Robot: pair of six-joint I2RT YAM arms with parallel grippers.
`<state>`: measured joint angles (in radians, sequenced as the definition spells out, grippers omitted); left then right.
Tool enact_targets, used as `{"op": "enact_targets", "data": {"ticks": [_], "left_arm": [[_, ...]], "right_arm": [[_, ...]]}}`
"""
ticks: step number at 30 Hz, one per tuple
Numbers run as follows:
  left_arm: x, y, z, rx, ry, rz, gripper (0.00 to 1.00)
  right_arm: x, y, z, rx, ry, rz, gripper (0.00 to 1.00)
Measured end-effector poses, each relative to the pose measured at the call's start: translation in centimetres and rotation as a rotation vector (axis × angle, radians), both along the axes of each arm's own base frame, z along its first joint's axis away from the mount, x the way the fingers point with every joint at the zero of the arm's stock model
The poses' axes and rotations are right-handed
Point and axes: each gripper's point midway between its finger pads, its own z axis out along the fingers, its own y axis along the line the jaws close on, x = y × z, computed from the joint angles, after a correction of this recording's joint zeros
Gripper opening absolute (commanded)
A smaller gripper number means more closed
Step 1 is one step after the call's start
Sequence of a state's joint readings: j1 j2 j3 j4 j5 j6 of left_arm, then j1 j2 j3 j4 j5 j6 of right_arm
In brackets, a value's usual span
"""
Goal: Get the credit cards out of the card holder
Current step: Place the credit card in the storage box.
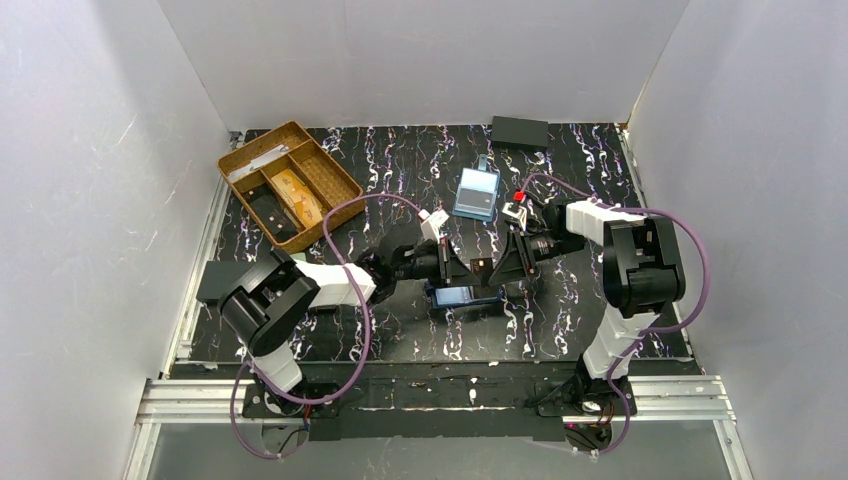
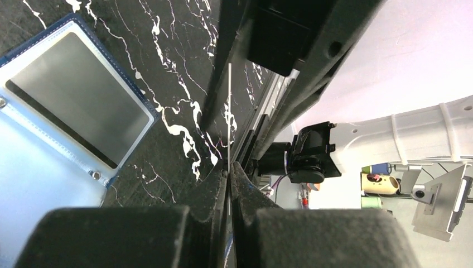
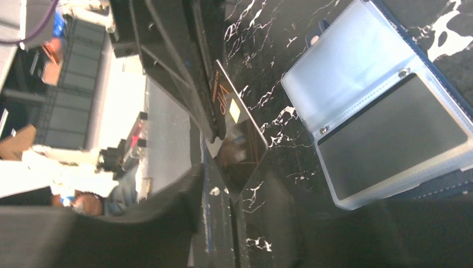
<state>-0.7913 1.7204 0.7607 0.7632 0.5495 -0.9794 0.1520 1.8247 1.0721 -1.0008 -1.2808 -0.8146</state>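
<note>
The card holder [image 1: 462, 296] lies open on the black marbled table, with a navy edge and clear pale-blue slots; it also shows in the left wrist view [image 2: 72, 111] and the right wrist view [image 3: 379, 111]. Just above it the two grippers meet over one credit card [image 3: 237, 128], which has a dark glossy face, orange lettering and a yellow chip. My left gripper [image 2: 230, 164] is shut on the card, seen edge-on as a thin white line [image 2: 229, 106]. My right gripper [image 3: 234, 178] has its jaws apart around the card's lower corner. In the top view the left gripper [image 1: 465, 268] faces the right gripper [image 1: 500, 262].
A tan compartment tray [image 1: 240, 158] holding small items stands at the back left. A light blue clear case [image 1: 476, 193] lies behind the grippers. A flat black rectangle [image 1: 519, 131] sits at the back edge. White walls close in three sides.
</note>
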Motion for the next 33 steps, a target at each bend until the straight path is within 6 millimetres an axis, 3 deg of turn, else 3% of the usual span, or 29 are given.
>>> {"op": "enact_targets", "data": {"ticks": [3, 8, 10, 13, 20, 25, 30, 33], "left_arm": [[-0.3, 0.9, -0.4, 0.005, 0.000, 0.012, 0.00], [0.6, 5.0, -1.7, 0.066, 0.035, 0.094, 0.00], [1.6, 7.4, -1.3, 0.089, 0.038, 0.146, 0.00], [3.8, 11.6, 0.8, 0.097, 0.003, 0.242, 0.00], [10.0, 23.5, 5.6, 0.276, -0.092, 0.500, 0.00], [12.2, 29.6, 8.3, 0.404, -0.116, 0.604, 0.00], [12.9, 35.3, 8.0, 0.502, -0.065, 0.718, 0.00], [13.1, 37.4, 6.8, 0.529, -0.008, 0.752, 0.00]], "right_arm": [[0.0, 0.0, 0.1, 0.001, -0.001, 0.001, 0.77], [0.0, -0.1, -0.1, -0.016, -0.016, 0.006, 0.81], [0.0, -0.2, 0.0, -0.027, -0.030, 0.009, 0.81], [0.1, -0.4, 0.2, -0.041, -0.056, 0.010, 0.81], [0.2, -0.8, 0.2, -0.065, -0.072, 0.008, 0.82], [0.2, -0.9, 0.4, -0.074, -0.101, 0.007, 0.82], [0.4, -1.0, 0.8, -0.081, -0.120, 0.001, 0.83], [0.4, -1.0, 0.8, -0.084, -0.119, -0.002, 0.83]]}}
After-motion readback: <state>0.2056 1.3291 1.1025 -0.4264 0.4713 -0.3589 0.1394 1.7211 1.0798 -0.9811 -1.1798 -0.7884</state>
